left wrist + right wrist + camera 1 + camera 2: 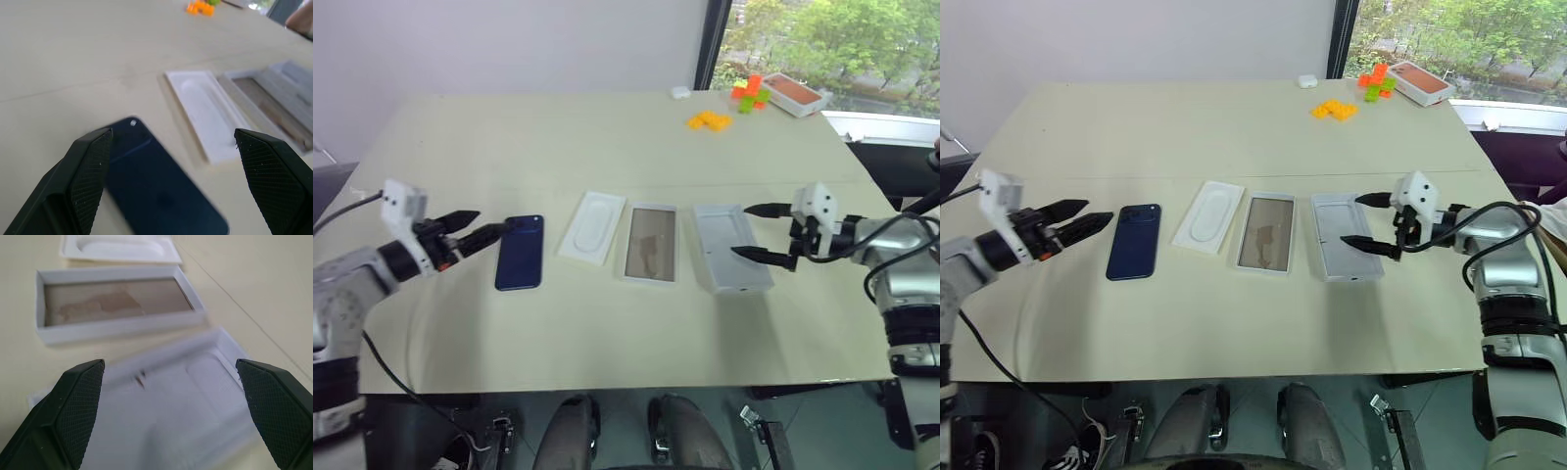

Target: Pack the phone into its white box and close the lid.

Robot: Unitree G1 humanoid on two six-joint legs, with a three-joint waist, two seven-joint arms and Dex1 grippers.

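**Both hands spread wide and empty over the row of parts**

While the phone [520, 252] lies flat on the pale surface [607, 137] at the left end of a row, the left hand [473, 232] hovers just beside it, fingers wide apart and holding nothing. Next in the row come a thin white insert [592, 226], then the white box [651, 244] with its tan floor showing, then the lid [731, 247] lying inside-up. The right hand [754, 231] hangs at the lid's right edge, also fully spread and empty. Orange and green blocks [709, 120] sit well apart near the far edge.
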